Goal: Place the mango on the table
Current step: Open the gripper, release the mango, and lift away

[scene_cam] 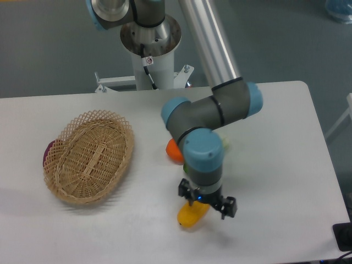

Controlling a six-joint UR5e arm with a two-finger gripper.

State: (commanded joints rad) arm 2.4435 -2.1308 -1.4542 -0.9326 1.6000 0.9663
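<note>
The mango (191, 216) is a smooth yellow-orange oval lying on the white table (286, 165) near its front edge. My gripper (207, 202) points straight down just above the mango's right end. Its black fingers (227, 207) stand spread wider than the fruit, and they look open and off it. The wrist hides the mango's upper right end.
A round orange fruit (174, 151) sits behind the arm's elbow. A sliver of a green leafy vegetable (226, 145) shows to the right of the wrist. A woven wicker basket (91, 157) stands at the left, with a dark purple thing (48, 150) at its far left edge.
</note>
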